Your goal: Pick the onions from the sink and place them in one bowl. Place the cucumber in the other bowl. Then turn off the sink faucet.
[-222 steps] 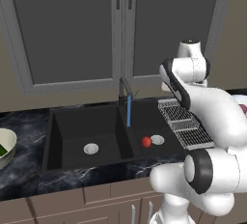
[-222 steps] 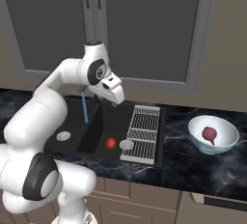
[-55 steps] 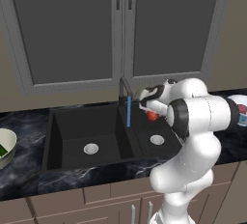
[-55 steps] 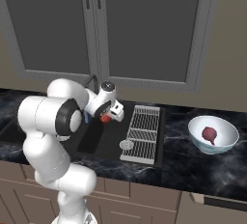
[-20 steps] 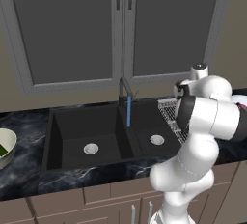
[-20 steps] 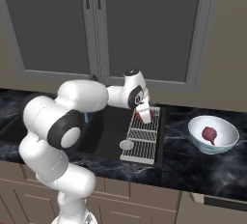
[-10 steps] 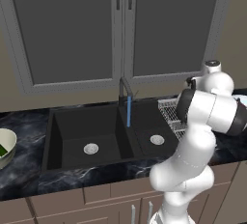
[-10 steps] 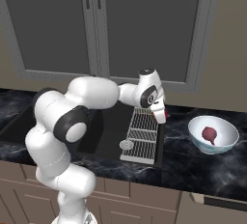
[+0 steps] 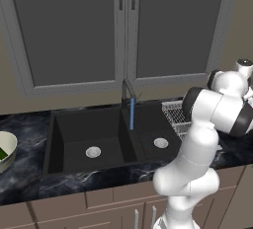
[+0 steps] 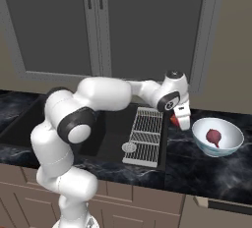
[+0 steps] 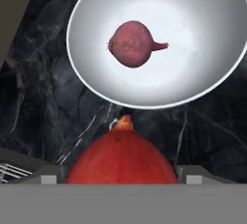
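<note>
My gripper (image 10: 177,119) is shut on the bright red-orange onion (image 10: 173,120), held above the dark counter just left of the small white bowl (image 10: 230,146). In the hand view that onion (image 11: 120,156) bulges between my fingertips (image 11: 48,176), and the white bowl (image 11: 202,66) lies just beyond it. The dull pinkish-red onion (image 11: 131,44) rests inside the bowl, also seen from the right base (image 10: 212,136). The black double sink (image 9: 64,124) holds only its drains. At the far left the cream bowl (image 9: 11,145) holds the green cucumber (image 9: 2,155).
Water runs in a blue stream (image 9: 131,117) from the faucet (image 9: 126,88) over the sink's divider. A wire dish rack (image 10: 147,132) lies over the right side of the sink. A grey-framed window rises behind the counter.
The arm has swung right with the red-orange onion, from over the dish rack to the counter beside the white bowl. Earlier the onion lay in the right basin.
</note>
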Tool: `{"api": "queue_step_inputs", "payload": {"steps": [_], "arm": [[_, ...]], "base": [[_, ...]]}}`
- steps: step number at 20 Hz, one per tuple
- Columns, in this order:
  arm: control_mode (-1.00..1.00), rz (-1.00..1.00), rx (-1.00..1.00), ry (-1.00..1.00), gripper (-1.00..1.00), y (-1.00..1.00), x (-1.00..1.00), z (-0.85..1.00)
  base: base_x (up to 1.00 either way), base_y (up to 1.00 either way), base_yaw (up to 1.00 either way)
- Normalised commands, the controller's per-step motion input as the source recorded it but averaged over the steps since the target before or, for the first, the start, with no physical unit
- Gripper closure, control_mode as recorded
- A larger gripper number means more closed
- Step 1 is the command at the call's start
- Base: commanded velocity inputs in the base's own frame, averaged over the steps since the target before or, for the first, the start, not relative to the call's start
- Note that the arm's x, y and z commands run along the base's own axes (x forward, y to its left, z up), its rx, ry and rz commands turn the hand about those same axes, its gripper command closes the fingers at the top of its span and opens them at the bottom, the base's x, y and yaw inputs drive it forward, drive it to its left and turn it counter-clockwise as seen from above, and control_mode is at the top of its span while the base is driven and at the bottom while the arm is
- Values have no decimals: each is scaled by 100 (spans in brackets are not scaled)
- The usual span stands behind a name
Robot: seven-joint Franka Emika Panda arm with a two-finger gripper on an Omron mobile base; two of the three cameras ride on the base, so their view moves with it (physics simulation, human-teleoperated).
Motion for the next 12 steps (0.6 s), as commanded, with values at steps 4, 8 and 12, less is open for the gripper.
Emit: {"api": "queue_step_inputs", "payload": {"steps": [4,8,12], "arm": [[-100,2,4,-1,100,-47,-9,5],[-100,0,0,0,100,-27,1,0],[-100,0,0,0,100,-21,11,-1]], "base": [[0,0,0],[0,0,0],[0,0,0]]}}
